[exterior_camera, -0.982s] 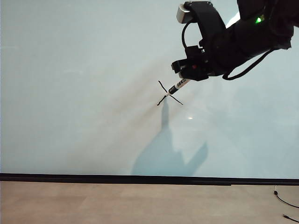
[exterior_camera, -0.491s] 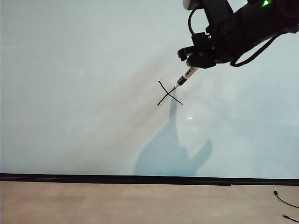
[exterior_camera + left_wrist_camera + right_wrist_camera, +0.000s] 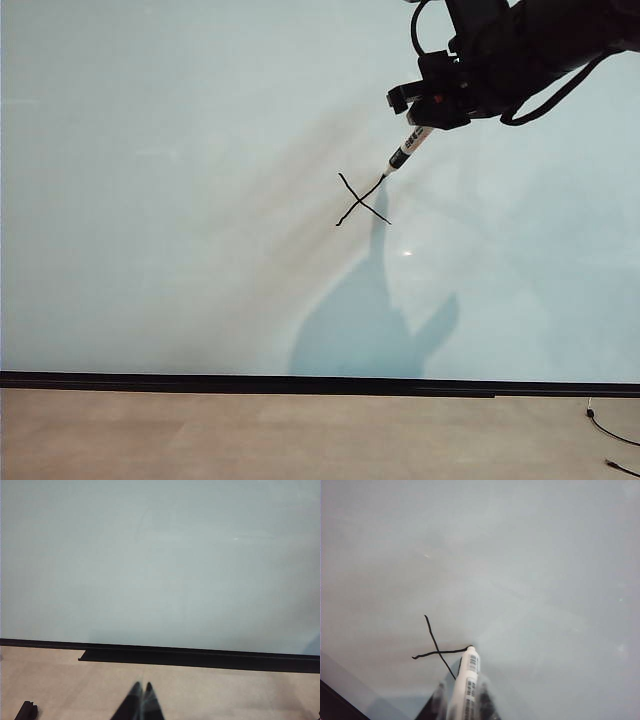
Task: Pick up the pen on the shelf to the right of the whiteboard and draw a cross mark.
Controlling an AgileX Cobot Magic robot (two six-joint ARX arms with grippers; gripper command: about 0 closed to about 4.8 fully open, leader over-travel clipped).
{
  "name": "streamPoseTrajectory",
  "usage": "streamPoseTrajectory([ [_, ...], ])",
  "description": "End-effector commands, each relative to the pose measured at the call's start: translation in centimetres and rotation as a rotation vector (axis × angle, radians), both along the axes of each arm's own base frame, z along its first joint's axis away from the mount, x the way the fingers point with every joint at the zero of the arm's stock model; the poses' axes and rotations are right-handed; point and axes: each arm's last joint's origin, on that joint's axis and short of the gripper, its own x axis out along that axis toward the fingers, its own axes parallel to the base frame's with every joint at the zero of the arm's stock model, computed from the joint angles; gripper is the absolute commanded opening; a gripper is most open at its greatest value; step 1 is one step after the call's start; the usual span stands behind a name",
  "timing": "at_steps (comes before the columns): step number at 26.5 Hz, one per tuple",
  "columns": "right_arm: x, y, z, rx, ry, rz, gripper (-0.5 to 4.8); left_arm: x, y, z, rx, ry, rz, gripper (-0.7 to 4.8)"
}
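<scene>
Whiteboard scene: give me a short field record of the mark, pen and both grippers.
mark: black cross mark on the whiteboard, both strokes drawn
pen: pen tilted, tip at the cross's upper right stroke end
right gripper: right gripper at upper right of the exterior view, shut on the pen
left gripper: left gripper shut, holding nothing, low before the board's bottom edge

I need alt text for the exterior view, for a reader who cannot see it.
The right gripper, at upper right, holds the pen with its tip at the upper right end of a black cross mark on the whiteboard. The left gripper is not in this view.
</scene>
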Motion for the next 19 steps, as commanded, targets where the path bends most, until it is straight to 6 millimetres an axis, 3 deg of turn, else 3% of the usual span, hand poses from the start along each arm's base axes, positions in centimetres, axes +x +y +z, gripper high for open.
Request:
streamPoseTrajectory([
  [1,-0.1,-0.3,0.8,0.01,-0.036,-0.029,-0.06,0.0,0.0,0.1,0.004,-0.008,-0.004,-0.04],
  [10,-0.4,-0.3,0.8,0.015,-0.028,-0.009,-0.06,0.0,0.0,0.1,0.004,-0.008,-0.004,-0.04],
  [16,-3.3,-0.5,1.5,0.004,-0.012,0.002,-0.06,0.0,0.0,0.2,0.004,-0.008,-0.004,-0.04],
  [19,-5.5,-1.9,1.3,0.019,-0.001,-0.015,-0.06,0.0,0.0,0.2,0.004,-0.008,-0.004,-0.04],
])
